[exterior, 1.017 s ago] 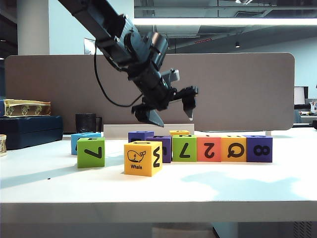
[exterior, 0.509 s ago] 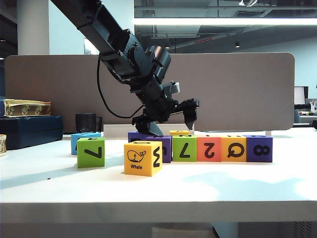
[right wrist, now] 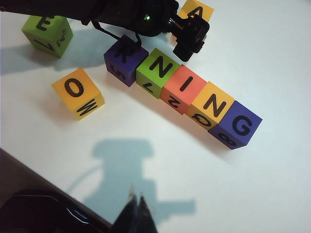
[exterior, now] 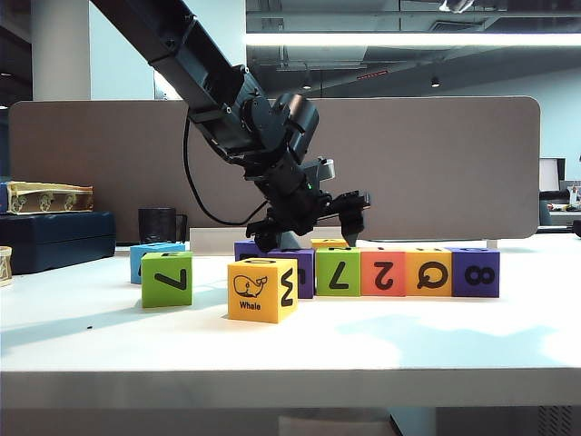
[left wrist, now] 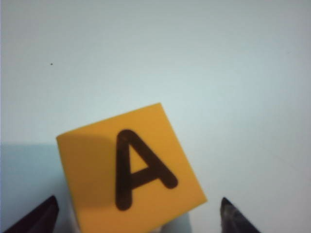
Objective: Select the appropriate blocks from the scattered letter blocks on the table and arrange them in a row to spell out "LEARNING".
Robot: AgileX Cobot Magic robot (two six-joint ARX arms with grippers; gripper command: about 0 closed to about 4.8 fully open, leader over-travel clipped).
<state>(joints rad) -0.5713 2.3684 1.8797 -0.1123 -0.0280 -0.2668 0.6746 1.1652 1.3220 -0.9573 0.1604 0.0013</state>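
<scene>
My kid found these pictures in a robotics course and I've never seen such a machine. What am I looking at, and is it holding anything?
It is a two-armed robot spelling with letter blocks on a white table. The side picture comes from a fixed camera; the other two come from cameras on each wrist. The left tool hangs open above a yellow block marked A, straddling it but not yet gripping. In front of that block stands a row reading R, N, I, N, G. A green E block and a yellow O block sit apart. The right tool, shut and empty, waits over bare table.
</scene>
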